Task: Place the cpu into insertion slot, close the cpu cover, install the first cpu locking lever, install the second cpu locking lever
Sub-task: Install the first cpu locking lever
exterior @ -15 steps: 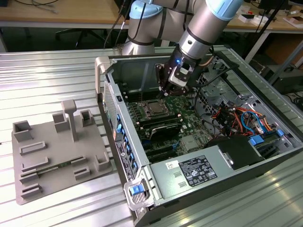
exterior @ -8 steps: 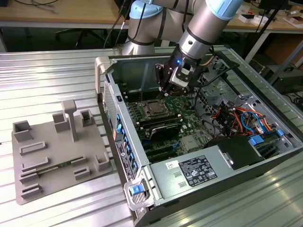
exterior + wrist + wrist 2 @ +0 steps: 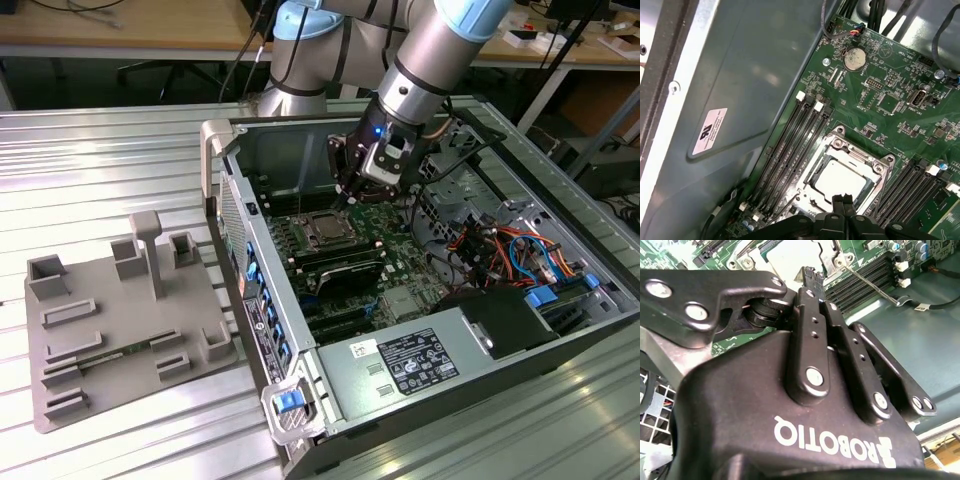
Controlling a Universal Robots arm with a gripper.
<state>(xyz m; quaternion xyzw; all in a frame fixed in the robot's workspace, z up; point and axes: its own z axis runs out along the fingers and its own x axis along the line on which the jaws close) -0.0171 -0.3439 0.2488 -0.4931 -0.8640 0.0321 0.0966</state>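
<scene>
Gripper (image 3: 844, 201) clenched, fingers pressed together with nothing visible between them, poised at the socket's edge. Cpu (image 3: 839, 179) sits in the insertion slot (image 3: 814, 176); cpu cover (image 3: 860, 155) lies flat around it (green motherboard (image 3: 890, 80) beneath).

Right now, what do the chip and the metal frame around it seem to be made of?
The chip: likely metal on top, with a flat, pale silver, matte face. The frame: probably steel, brighter, with glints along its edges.
</scene>
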